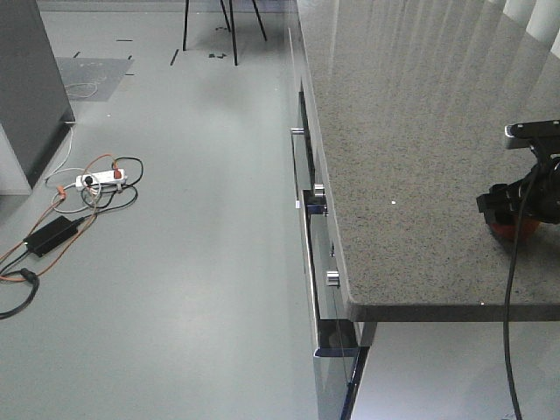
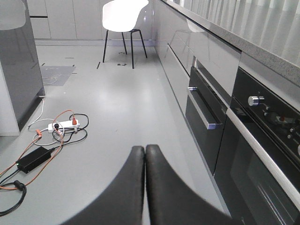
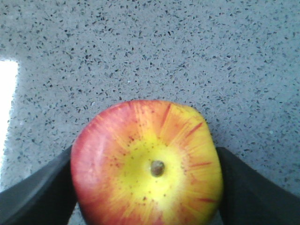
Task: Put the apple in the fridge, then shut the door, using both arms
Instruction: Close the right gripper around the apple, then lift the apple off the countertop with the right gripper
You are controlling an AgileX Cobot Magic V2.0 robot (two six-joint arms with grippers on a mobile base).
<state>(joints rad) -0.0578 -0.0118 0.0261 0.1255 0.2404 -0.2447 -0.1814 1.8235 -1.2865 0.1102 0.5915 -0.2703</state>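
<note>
1. Right pincer (image 3: pixel 146 190): I read it as clamped on the apple (image 3: pixel 149 164). One black finger (image 3: pixel 37 192) touches the fruit's left side and the other touches its right side. The stem faces the wrist camera.
2. Apple location: over the speckled grey countertop (image 1: pixel 411 131), near its right front corner. I cannot tell whether it touches the stone.
3. Left pincer (image 2: pixel 145 180): closed, with its two fingers pressed together along their length, above the grey floor (image 2: pixel 122 108).
4. Left of it, on the floor: a white power strip (image 2: pixel 63 125) among orange and black cables.
5. To the right: black oven fronts (image 2: pixel 262 140).
6. Farther left: a dark grey unit (image 2: pixel 16 70). I cannot confirm that it is the fridge.
7. Farthest: a white chair (image 2: pixel 123 16).
</note>
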